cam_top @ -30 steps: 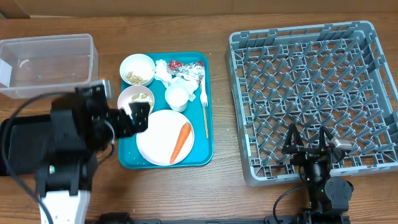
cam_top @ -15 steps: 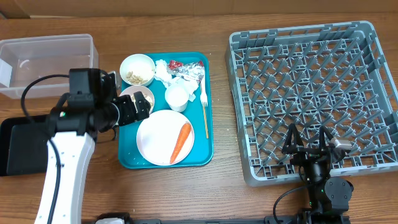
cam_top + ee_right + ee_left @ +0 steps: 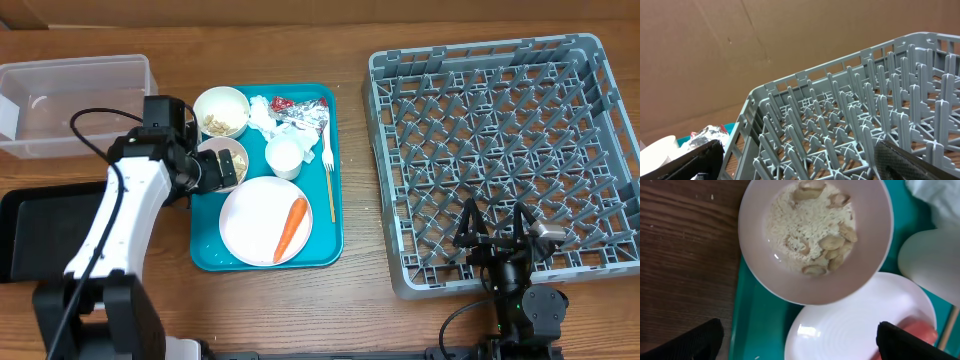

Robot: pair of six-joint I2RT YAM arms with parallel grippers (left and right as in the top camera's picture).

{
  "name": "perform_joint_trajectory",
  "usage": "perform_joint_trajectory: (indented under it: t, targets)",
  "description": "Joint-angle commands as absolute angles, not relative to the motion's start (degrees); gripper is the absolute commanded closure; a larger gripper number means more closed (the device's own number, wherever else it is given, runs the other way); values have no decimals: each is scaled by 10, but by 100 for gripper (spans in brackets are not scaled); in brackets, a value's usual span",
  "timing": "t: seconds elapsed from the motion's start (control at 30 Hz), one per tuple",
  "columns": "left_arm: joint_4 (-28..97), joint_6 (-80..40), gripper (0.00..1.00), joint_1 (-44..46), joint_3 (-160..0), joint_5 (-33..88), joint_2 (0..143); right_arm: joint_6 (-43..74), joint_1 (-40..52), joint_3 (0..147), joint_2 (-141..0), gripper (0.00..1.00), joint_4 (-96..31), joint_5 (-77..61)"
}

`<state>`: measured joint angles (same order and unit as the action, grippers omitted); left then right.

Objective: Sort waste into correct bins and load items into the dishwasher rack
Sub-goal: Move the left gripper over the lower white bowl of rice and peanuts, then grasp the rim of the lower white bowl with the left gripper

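From overhead, the left arm is reaching from the near-left corner across the table (image 3: 360, 300). Its left gripper (image 3: 222, 172) is hanging over the lower bowl (image 3: 225, 150) with jaws spread wide, gripping nothing. The right gripper (image 3: 495, 228) is sitting just as wide and empty at the near edge of the rack (image 3: 500, 120). The teal tray (image 3: 265, 264) is carrying one plate (image 3: 255, 220) with one carrot (image 3: 291, 227), two bowls counting the upper bowl (image 3: 221, 111), one cup (image 3: 285, 156), one fork (image 3: 329, 170), a heap of napkins (image 3: 262, 115) and one foil wrapper (image 3: 300, 112). One clear tub (image 3: 75, 105) and one black tray (image 3: 30, 235) are lying at the left. Since a second ago, the left arm has swung off the black tray and its gripper has moved down over the bowl; the right arm has not moved.

The left wrist camera is looking straight down on the bowl's food bits (image 3: 815, 235), with the fingers (image 3: 685, 342) splayed on either side.

The right wrist camera is looking across the rack's pegs, its fingers (image 3: 920, 160) apart, with the wrapper showing past the corner.
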<state>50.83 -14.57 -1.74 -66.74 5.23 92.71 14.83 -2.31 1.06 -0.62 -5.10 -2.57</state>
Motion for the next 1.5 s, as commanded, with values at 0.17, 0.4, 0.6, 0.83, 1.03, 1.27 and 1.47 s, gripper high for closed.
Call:
perform_joint_trajectory:
  t: [0.17, 0.4, 0.6, 0.83, 1.03, 1.27, 1.47]
  targets:
    - [507, -107, 0, -7, -681, 29, 944, 150, -27, 5, -2, 0, -46, -26]
    - [511, -215, 0, -11, -681, -114, 943, 150, -27, 5, -2, 0, -46, -26]
    - [496, -222, 0, -14, -681, -118, 944, 150, -27, 5, -2, 0, -46, -26]
    - [477, -254, 0, -32, -680, -61, 945, 150, -27, 5, -2, 0, -46, -26]
    - [462, -253, 0, -49, -680, -48, 955, 150, -27, 5, -2, 0, -46, -26]
    - [462, -253, 0, -58, -680, 11, 980, 150, -27, 5, -2, 0, -46, -26]
    - [442, -253, 0, -58, -680, -13, 1005, 150, -27, 5, -2, 0, -46, -26]
